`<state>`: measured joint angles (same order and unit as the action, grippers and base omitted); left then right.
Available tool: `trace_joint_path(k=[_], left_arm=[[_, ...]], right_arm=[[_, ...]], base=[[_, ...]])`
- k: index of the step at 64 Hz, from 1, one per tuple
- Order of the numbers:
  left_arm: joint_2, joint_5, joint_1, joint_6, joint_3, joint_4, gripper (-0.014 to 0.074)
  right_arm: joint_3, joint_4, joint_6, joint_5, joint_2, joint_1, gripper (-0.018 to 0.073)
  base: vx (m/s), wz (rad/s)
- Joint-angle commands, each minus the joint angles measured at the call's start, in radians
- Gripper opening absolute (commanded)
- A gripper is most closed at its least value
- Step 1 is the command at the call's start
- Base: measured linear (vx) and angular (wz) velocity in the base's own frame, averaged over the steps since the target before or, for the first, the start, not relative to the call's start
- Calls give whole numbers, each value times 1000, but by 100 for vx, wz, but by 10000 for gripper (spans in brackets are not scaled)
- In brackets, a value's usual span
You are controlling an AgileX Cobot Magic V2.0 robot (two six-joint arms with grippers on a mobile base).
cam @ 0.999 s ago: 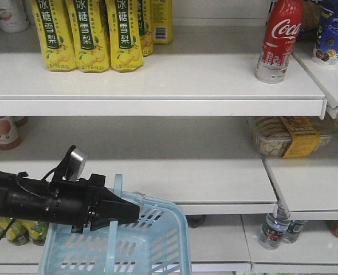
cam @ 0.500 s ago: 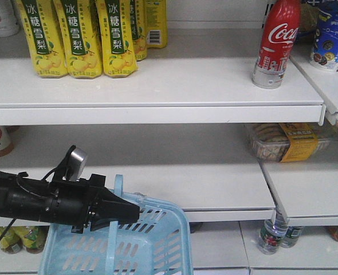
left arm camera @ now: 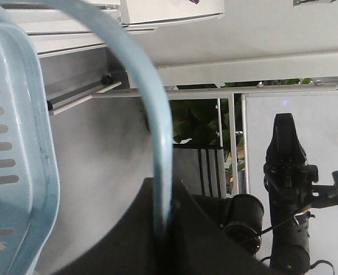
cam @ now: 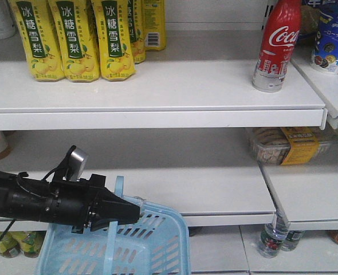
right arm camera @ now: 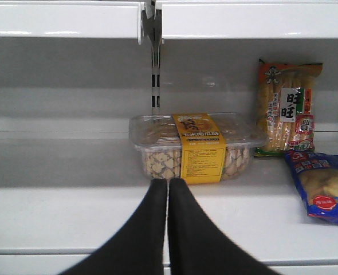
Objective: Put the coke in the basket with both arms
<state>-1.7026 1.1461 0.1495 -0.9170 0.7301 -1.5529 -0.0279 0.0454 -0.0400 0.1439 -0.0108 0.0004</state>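
The left hand point(cam: 133, 213) is matte black and tapers to a blunt wedge. It is closed on the thin, rounded handle point(cam: 113, 232) of the basket point(cam: 164, 247), and its wrist view shows the pale blue strip running down into the seam between the dark fingers. The basket is glossy light-blue plastic with rounded corners and rows of oblong slots in its walls. It hangs just below and ahead of this hand. A small grey camera block point(cam: 75, 162) sits on top of the arm behind the hand.

The coke point(cam: 278, 43) stands upright well above and far to the right of the left hand, near the right end of the smooth white top shelf point(cam: 157, 86). It is a slim red bottle with white script and a silvery base.

The right hand point(right arm camera: 168, 184) has its two smooth black fingers pressed flat together, with nothing between them. Just beyond their tips lies a clear, ribbed plastic box point(right arm camera: 195, 146) of patterned biscuits wrapped in a yellow paper band. A crinkled blue bag point(right arm camera: 323, 186) lies to the hand's right.
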Motion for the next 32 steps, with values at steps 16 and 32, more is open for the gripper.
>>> trace_joint_path(k=[16, 32], left_arm=[[46, 87, 4, -8, 16, -63, -6], [46, 87, 4, -8, 16, -63, -6]], right_arm=[[-11, 10, 4, -77, -18, 0, -9], [-11, 10, 4, -77, -18, 0, -9]], base=[[1, 0], [2, 0]])
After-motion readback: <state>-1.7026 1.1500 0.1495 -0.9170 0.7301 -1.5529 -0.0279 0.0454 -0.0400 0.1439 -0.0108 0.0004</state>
